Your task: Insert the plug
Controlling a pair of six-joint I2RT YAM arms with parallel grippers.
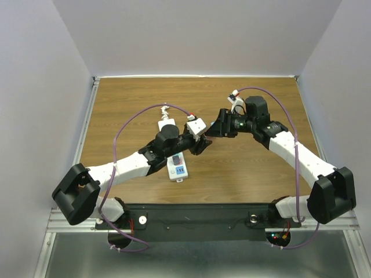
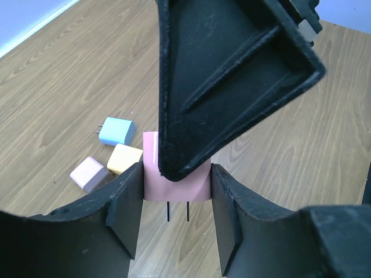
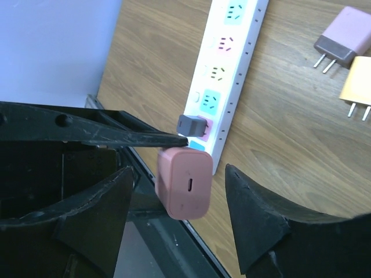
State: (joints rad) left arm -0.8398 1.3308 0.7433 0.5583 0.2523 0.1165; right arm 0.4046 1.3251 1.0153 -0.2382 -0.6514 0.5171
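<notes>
Midair between my wrists, the pink plug [image 2: 174, 190] sits clamped in my left pincer [image 2: 177, 175], prongs toward that wrist, port end untouched inside my mostly open right pincer [image 3: 178, 174], above the power strip [image 3: 232, 63] on the desk [image 3: 290, 133].

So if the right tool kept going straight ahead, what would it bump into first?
Most likely the pink plug, sitting between the right tool's fingers and held by the left tool; depth is hard to judge.

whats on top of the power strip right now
A grey plug sits in one socket of the power strip; the other sockets in view are empty. The pink plug, held in front, covers part of the end socket, so that one cannot be checked.
</notes>
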